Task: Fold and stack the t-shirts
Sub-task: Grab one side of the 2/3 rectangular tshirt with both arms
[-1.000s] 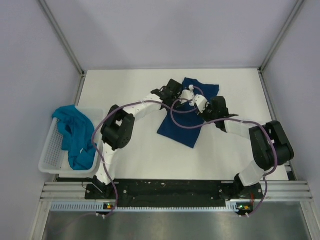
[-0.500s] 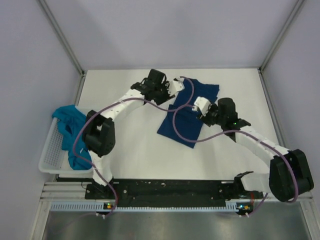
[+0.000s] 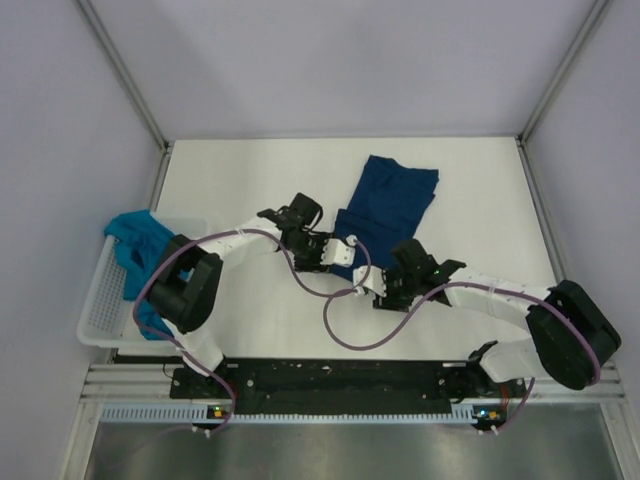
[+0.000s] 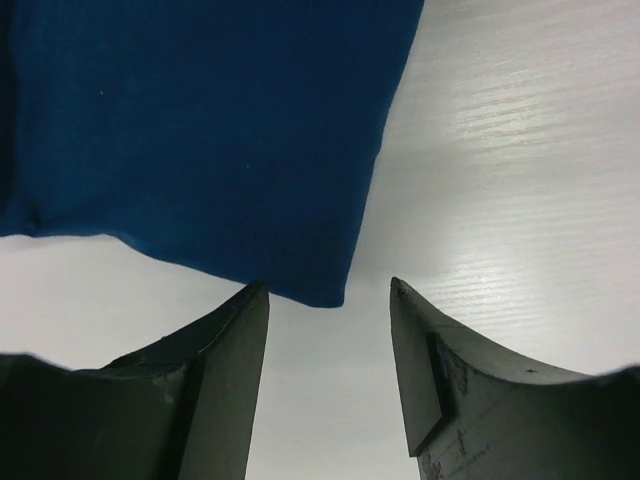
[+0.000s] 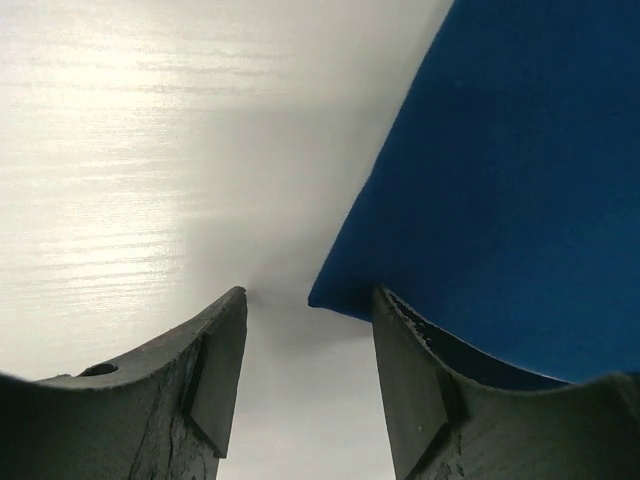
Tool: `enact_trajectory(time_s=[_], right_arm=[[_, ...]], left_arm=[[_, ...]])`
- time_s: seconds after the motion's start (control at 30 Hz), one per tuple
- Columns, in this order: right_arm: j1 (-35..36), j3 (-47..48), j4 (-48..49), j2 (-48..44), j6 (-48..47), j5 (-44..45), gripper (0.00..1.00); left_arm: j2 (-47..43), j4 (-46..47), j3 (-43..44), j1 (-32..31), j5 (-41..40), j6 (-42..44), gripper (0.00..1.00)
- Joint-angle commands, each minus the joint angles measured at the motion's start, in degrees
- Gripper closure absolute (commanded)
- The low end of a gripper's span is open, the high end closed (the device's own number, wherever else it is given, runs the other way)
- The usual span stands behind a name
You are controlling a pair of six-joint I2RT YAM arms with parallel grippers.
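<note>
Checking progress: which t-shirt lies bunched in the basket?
The teal t-shirt, crumpled in the white basket at the left; the navy t-shirt lies flat on the table.

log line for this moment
navy shirt: on table | left gripper: open at near corner | right gripper: open at other near corner | teal shirt: in basket

Left arm was folded at the elbow, forearm reaching inward | left gripper sat low, jaws apart | right arm stretched inward | right gripper sat low, jaws apart
</note>
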Motion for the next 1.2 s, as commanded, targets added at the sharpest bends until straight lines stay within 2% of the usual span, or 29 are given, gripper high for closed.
enact_trajectory(time_s=[0.0,0.1,0.23,0.37,0.47,0.57,0.67,0.8,0.87,0.93,0.97,1.03,1.07,1.1,1.17], right_arm=[[0.9,0.8,3.3,3.2,1.4,2.5,0.47],[1.0,0.9,4.8,4.6,2.1,4.3,0.48],[1.0,0.9,6.7,6.3,3.0,6.0,0.56],[0.9,1.2,5.6,7.8,3.8,7.3,0.77],[1.1,1.3,4.6,7.4,3.7,7.9,0.85],[1.1,1.5,4.2,7.0,3.2,7.4,0.96],[1.1,1.5,3.7,6.6,3.1,8.0,1.00],[1.1,1.6,3.5,6.0,3.1,8.4,1.00],[1.1,1.6,3.5,5.9,3.1,8.4,1.00],[1.2,1.6,3.5,5.8,3.2,8.5,1.00],[1.1,1.6,3.5,5.7,3.2,8.6,1.00],[1.1,1.6,3.5,5.3,3.4,8.6,1.00],[1.1,1.6,3.5,5.0,3.5,8.4,1.00],[1.1,1.6,3.5,4.5,3.6,8.3,1.00],[1.1,1.6,3.5,3.2,3.8,8.2,1.00]], left_arm=[[1.0,5.2,-0.1,-1.5,0.2,3.1,0.43],[1.4,6.9,-0.9,-1.7,-0.3,2.6,0.43],[3.6,7.2,-1.0,-2.6,-3.0,2.6,0.45],[5.0,3.1,-0.5,-2.9,-5.3,4.5,0.47],[5.0,0.1,-0.6,-2.9,-5.6,6.6,0.46],[5.2,1.4,-0.9,-2.9,-7.3,6.6,0.46],[5.8,-0.3,-0.2,-2.9,-7.2,7.0,0.46],[5.0,-4.9,-0.8,-3.0,-5.2,9.8,0.45],[4.9,-3.8,-1.6,-3.0,-5.3,9.8,0.46],[5.1,-1.5,-2.2,-3.0,-6.1,8.8,0.51],[5.4,-0.4,-2.4,-3.0,-6.5,8.0,0.58],[5.7,3.3,-3.2,-3.1,-7.3,6.0,0.76],[5.9,4.6,-3.4,-3.1,-8.0,4.9,0.90],[6.0,5.6,-3.4,-3.2,-8.5,4.1,1.00],[5.6,6.4,-3.1,-3.1,-9.4,1.5,1.00]])
